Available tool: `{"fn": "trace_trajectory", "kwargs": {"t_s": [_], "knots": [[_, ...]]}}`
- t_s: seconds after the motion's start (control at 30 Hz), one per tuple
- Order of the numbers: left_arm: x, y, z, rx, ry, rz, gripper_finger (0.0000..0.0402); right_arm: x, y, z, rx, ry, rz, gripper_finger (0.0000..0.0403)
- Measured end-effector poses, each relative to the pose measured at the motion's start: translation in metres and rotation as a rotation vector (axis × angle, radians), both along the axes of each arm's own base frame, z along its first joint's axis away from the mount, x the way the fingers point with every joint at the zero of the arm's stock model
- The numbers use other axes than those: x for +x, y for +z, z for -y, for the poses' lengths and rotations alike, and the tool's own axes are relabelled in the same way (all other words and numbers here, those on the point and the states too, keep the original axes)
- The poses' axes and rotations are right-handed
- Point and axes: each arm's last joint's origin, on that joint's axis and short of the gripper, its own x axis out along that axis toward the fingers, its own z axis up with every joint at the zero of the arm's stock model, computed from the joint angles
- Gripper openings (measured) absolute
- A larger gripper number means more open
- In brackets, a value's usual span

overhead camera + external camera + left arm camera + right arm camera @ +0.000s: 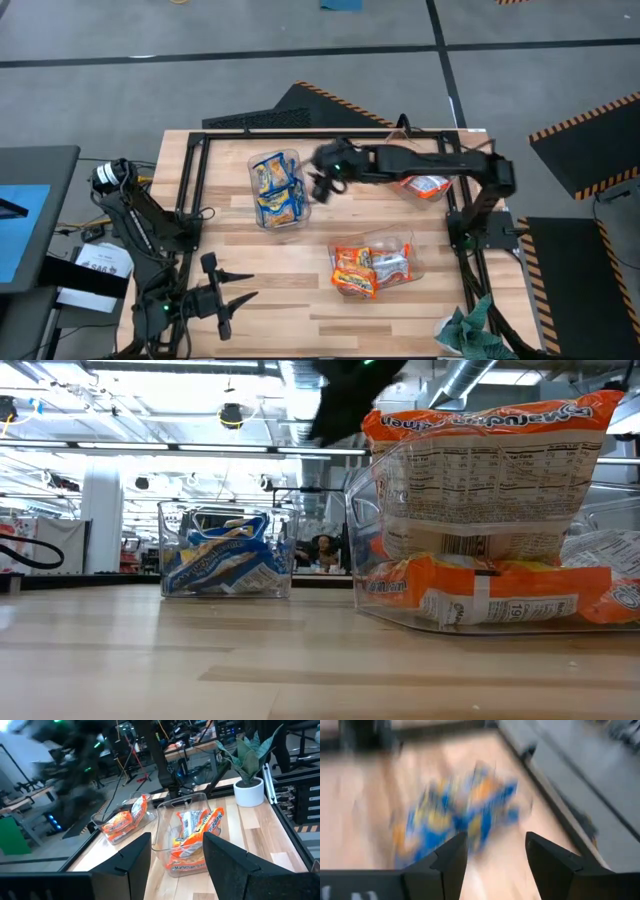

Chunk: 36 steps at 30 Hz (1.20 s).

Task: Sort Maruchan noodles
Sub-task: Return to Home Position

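Wooden table [300, 310] carries clear bins [405, 245]: blue packets [277, 190] mid-frame, orange packets [365, 268] lower right. The right gripper [322, 186] hovers beside the blue ones, spread and empty. The left gripper [230, 298] waits lower left, also spread and empty. The packets look light and slippery, so pinch across the flat middle.

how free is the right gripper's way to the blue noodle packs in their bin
Probably free: the right gripper hangs open just beside the blue noodle packs, and their clear bin looks open-topped, with nothing between them.
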Motion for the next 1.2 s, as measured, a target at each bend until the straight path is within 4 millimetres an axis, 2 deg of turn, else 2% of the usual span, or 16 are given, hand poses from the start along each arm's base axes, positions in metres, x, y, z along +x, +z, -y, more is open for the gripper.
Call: {"fn": "trace_trajectory", "kwargs": {"t_s": [0.17,0.3,0.43,0.57,0.7,0.77,0.83,0.93,1.03,1.1,1.2], "knots": [[0.009,0.0,-0.004,-0.039,-0.033,0.003,0.0168,-0.048,0.006,-0.041,-0.007,0.006,-0.265,0.0218],[0.028,-0.004,-0.012,-0.069,-0.079,-0.016,0.0168,-0.087,0.002,-0.077,-0.063,0.023,-0.272,0.02],[0.056,-0.016,-0.035,-0.025,-0.01,-0.07,0.0168,-0.128,-0.009,-0.098,-0.051,0.018,-0.223,0.0168],[0.086,-0.027,-0.078,0.034,0.04,-0.144,0.0148,-0.159,-0.02,-0.108,0.01,0.013,-0.158,0.0108],[0.116,-0.026,-0.137,-0.058,-0.055,-0.175,0.0076,-0.181,-0.03,-0.111,0.022,0.012,-0.11,0.0025],[0.127,-0.027,-0.166,-0.116,-0.101,-0.185,0.0028,-0.188,-0.033,-0.111,0.03,0.019,-0.076,0.0013],[0.133,-0.027,-0.19,-0.165,-0.14,-0.192,0.001,-0.192,-0.036,-0.111,0.042,0.03,-0.042,0.0018],[0.136,-0.031,-0.214,-0.2,-0.135,-0.231,0.0003,-0.199,-0.044,-0.112,0.05,0.046,-0.025,0.0019],[0.128,-0.033,-0.223,-0.201,-0.119,-0.25,0.0001,-0.204,-0.055,-0.113,0.052,0.057,-0.03,0.0014],[0.115,-0.037,-0.225,-0.209,-0.14,-0.234,0.0,-0.207,-0.062,-0.115,0.065,0.058,-0.026,0.0013],[0.086,-0.054,-0.227,-0.241,-0.155,-0.173,0.0,-0.212,-0.071,-0.118,0.083,0.054,-0.037,0.0017]]}}
